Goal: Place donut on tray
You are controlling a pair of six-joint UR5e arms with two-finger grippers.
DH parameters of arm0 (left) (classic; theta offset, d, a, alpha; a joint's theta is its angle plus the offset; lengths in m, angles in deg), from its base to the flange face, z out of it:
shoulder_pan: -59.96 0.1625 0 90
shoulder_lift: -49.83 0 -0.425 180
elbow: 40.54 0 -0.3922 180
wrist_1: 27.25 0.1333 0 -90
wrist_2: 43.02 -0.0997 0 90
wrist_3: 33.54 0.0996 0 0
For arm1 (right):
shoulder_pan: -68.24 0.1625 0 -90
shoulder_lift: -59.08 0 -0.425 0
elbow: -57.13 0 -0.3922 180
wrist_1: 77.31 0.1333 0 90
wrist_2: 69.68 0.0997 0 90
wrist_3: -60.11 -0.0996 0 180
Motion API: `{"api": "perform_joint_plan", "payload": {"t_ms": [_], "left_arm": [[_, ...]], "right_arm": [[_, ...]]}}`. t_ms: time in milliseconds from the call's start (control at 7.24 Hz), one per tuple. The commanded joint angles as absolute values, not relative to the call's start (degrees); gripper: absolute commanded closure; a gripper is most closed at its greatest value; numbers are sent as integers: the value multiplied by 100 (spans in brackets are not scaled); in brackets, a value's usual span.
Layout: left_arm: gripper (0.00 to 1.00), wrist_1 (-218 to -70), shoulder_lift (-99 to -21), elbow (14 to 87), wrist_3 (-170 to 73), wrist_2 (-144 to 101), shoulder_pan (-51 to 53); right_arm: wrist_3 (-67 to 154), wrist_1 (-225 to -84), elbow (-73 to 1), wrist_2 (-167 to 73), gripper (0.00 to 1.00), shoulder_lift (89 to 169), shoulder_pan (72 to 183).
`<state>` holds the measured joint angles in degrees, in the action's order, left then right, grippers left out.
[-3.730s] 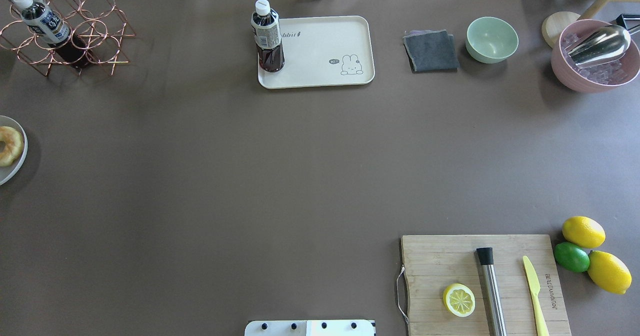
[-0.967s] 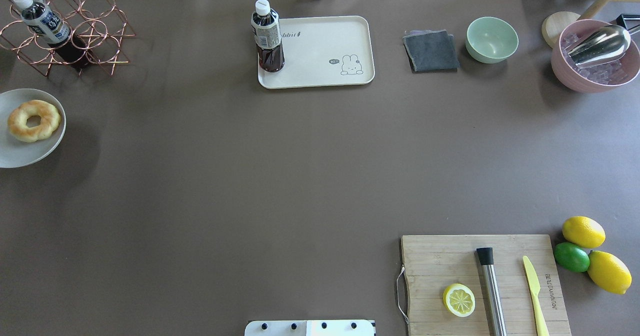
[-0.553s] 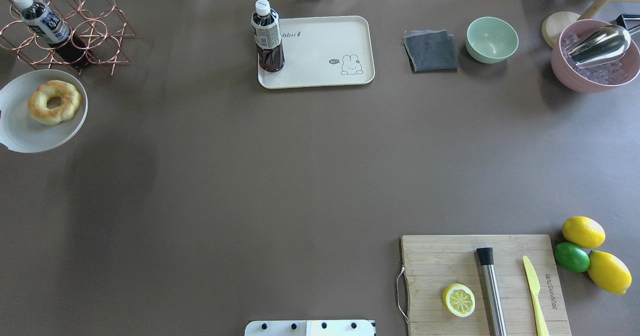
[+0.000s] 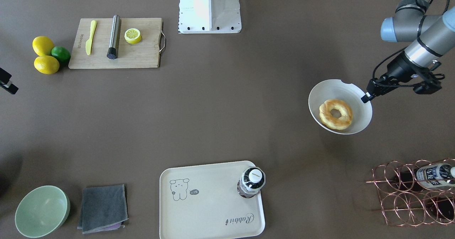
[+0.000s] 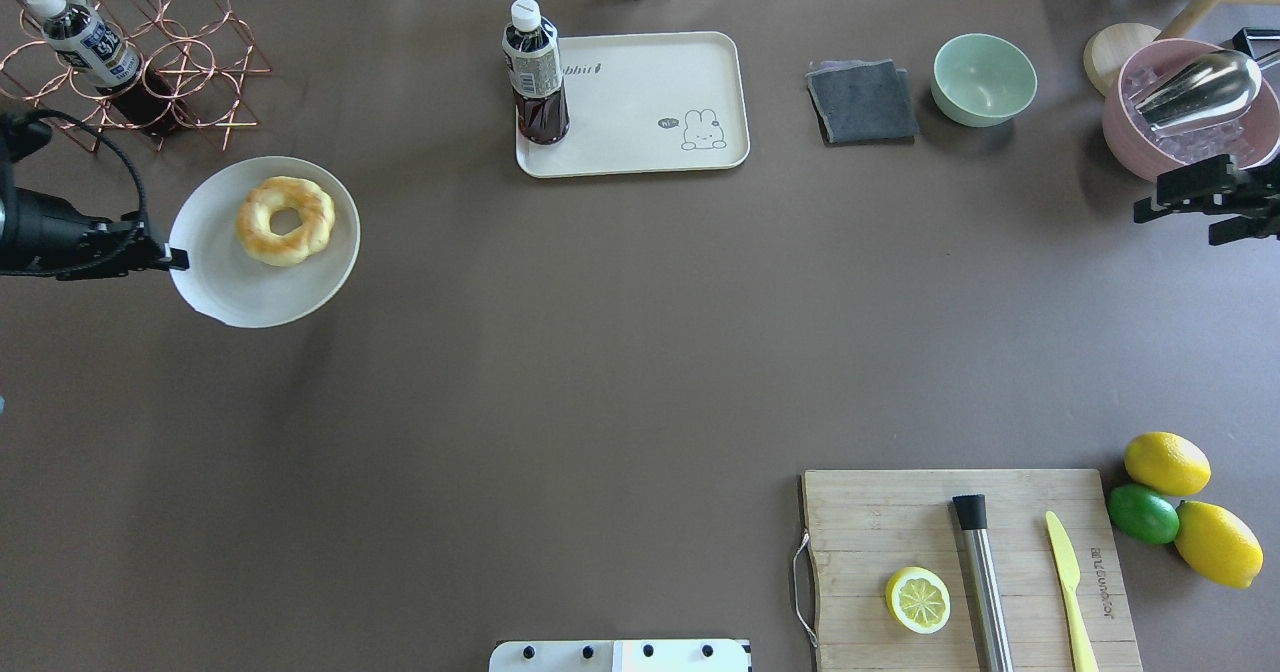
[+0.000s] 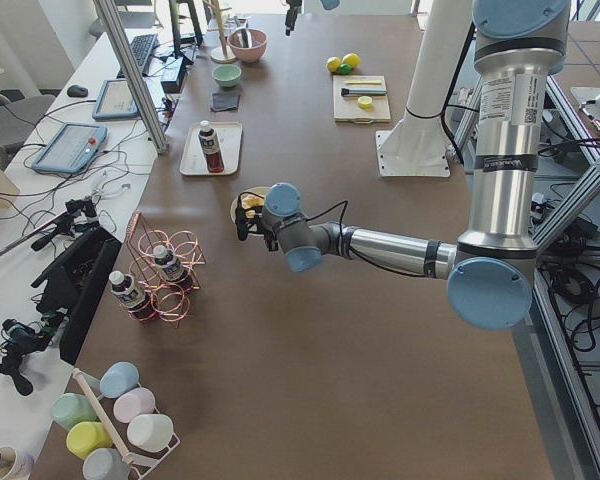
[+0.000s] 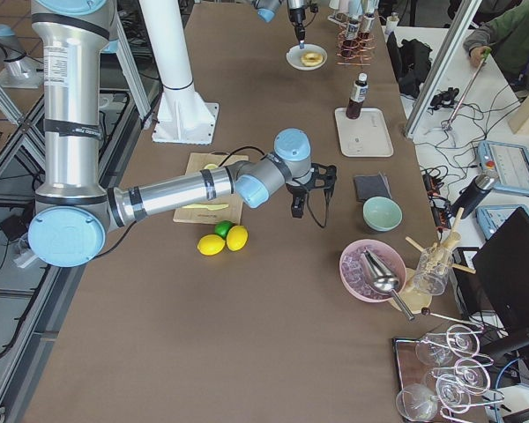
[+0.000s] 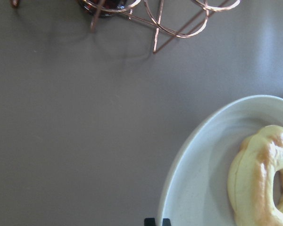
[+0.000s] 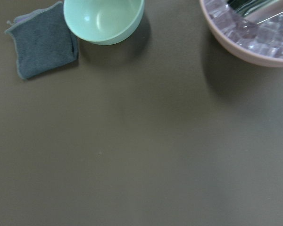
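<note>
Pinching white bowl [image 5: 232, 292] rim, left gripper [image 5: 178, 257] holds donut [image 5: 285, 220] left of tray [image 5: 650, 102], above brown table [image 5: 600, 352]; right gripper [image 7: 300, 210] empty; desks [image 6: 70, 150] beyond tray.

donut [image 5: 285, 220]: glossy, browned crust
tray [image 5: 650, 102]: smooth, matt cream
white bowl [image 5: 240, 287]: smooth, faint sheen
rack [image 5: 190, 52]: shiny copper-coloured wire
cutting board [image 5: 880, 522]: grained wood

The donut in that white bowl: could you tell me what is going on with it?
The left tool grips the white bowl by its rim, with the donut lying inside, apparently off the table. The tray, with a bottle standing on one corner, holds no donut yet. The right tool hangs near the pink bowl.
</note>
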<state>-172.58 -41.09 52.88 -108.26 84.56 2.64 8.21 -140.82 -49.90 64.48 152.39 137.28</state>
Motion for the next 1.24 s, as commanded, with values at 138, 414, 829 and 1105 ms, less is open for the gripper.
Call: {"api": "perform_joint_plan", "payload": {"t_ms": [138, 414, 829, 1105], "left_arm": [[100, -15787, -5138, 6401, -12588, 6681, 2193], [100, -13538, -6944, 6467, -13221, 5626, 3432], [100, -13114, -7749, 6127, -13636, 5174, 3956], [100, -13105, -8672, 5301, -13890, 4777, 4211]], "right_arm": [[-1718, -13717, -5272, 5446, 0, 14322, 12050], [-2319, -13743, -5291, 5232, 0, 13899, 11669], [-2488, -13743, -5352, 5213, 0, 13845, 11509], [-2488, -13752, -5545, 5187, 0, 13915, 11290]]}}
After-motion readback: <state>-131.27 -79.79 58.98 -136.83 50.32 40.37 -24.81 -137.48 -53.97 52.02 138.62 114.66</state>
